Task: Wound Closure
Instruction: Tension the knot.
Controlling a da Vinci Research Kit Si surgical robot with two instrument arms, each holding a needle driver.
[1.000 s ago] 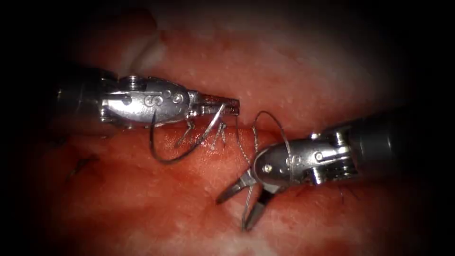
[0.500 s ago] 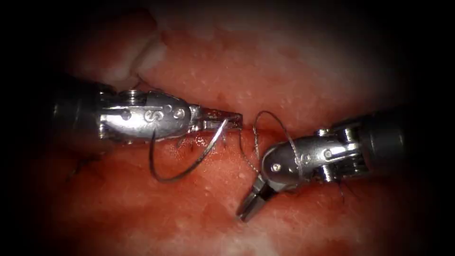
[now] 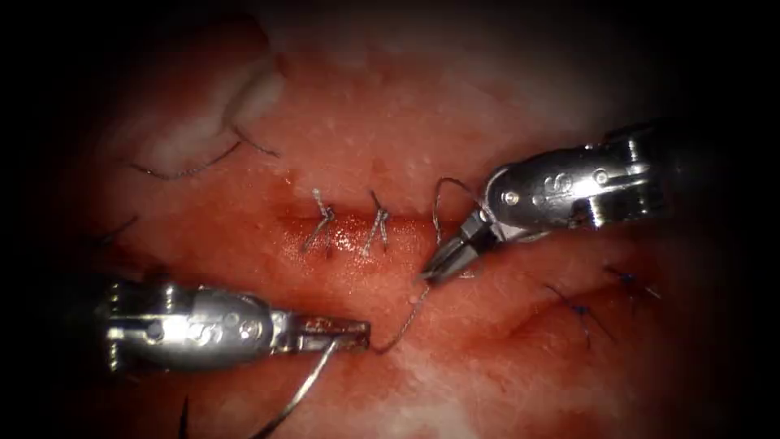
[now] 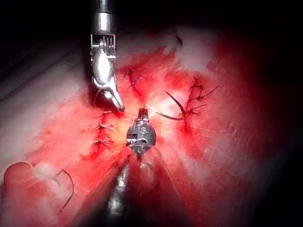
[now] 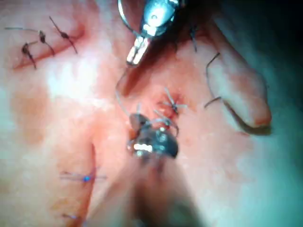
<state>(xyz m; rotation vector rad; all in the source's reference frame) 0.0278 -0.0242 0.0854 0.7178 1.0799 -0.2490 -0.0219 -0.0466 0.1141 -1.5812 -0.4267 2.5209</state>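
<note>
In the endoscope view the left tool [image 3: 357, 333] has dropped from beside the cut to the lower left of the frame. Its jaws are closed on the needle [image 3: 301, 390] near the thread end. The needle's curve runs down and left off the bottom edge, clear of the tissue [image 3: 504, 382].

The right tool [image 3: 443, 264] has risen to the right of centre, by the cut's right end. Its jaws, wide apart 1 second ago, are now closed. They seem to pinch the thread [image 3: 402, 325], though the contact is too small to be sure. The thread runs from the left tool's jaws up to the right tool's tip, and a loop of it stands beside that tool's jaws.

2 finished stitches [image 3: 378, 228] sit on the cut at upper centre.

The 2 tools have drawn apart, so the step looks like pulling thread through, perhaps toward a knot. The next move would call for steady, even tension, with the needle point kept off the tissue.
</note>
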